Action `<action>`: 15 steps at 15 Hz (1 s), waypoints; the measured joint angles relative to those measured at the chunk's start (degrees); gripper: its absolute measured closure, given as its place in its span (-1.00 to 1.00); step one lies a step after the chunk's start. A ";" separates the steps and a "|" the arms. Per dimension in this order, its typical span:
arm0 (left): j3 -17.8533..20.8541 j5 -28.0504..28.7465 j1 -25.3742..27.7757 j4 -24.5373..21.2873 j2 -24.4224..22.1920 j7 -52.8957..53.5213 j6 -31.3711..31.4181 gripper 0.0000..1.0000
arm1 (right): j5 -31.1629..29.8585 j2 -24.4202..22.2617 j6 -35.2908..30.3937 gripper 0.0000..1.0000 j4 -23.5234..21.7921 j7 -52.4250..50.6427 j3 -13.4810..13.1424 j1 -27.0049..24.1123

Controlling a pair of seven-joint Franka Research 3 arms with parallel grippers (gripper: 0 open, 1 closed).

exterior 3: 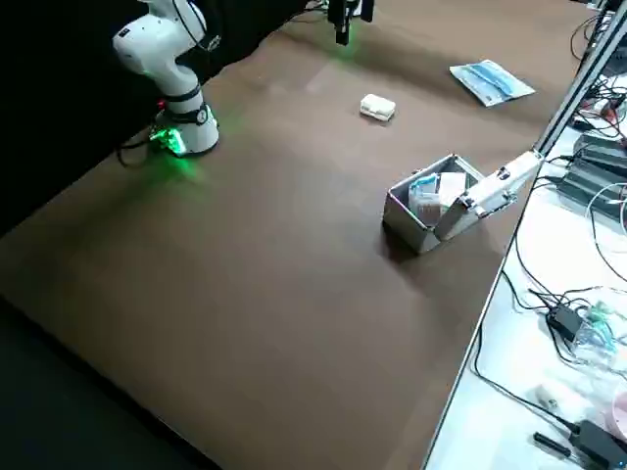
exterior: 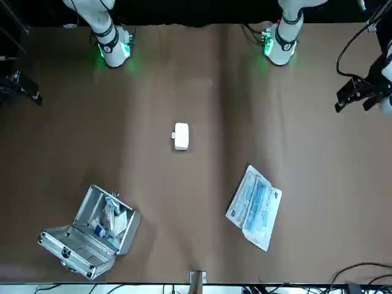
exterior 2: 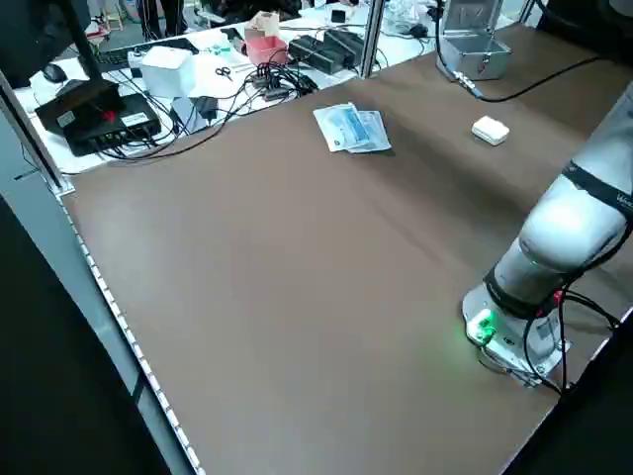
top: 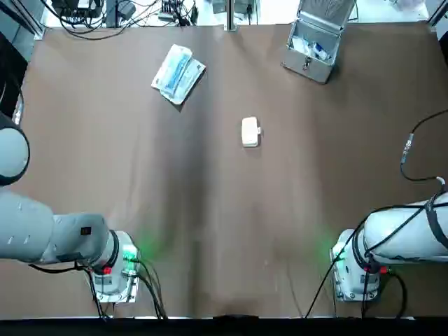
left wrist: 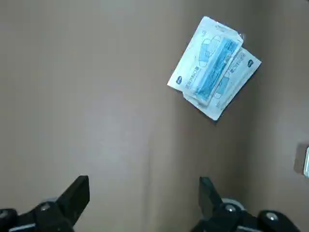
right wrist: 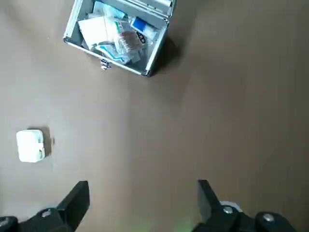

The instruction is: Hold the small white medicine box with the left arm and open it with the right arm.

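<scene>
The small white medicine box [top: 250, 131] lies shut on the brown table [top: 224, 231], near its middle; it also shows in the front view [exterior: 180, 136] and the right wrist view [right wrist: 30, 145]. Both arms are drawn back, far from the box. My left gripper [left wrist: 142, 199] hovers high above the table's left side, open and empty, and shows at the edge of the front view [exterior: 360, 93]. High over the right side, my right gripper [right wrist: 141, 199] is likewise open with nothing between its fingers.
An open metal first-aid case [top: 315, 43] with supplies inside stands at the back right. A pack of blue face masks [top: 178, 73] lies at the back left. The arm bases [top: 115, 269] [top: 357, 269] sit at the near edge. A cable [top: 409, 150] hangs at the right.
</scene>
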 joint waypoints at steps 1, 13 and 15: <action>0.00 0.00 0.00 0.00 0.00 0.00 -0.10 -1.00 | 0.00 0.00 0.00 -0.97 0.00 0.00 0.00 0.00; -6.36 0.60 -0.69 0.14 7.40 0.07 -0.07 -1.00 | -0.07 0.00 -0.68 -0.96 -0.23 -0.23 -0.25 -1.29; -9.51 0.60 -0.90 0.13 10.96 0.05 0.01 -1.00 | -0.05 0.00 -0.98 -0.96 -1.01 -0.24 0.06 -1.23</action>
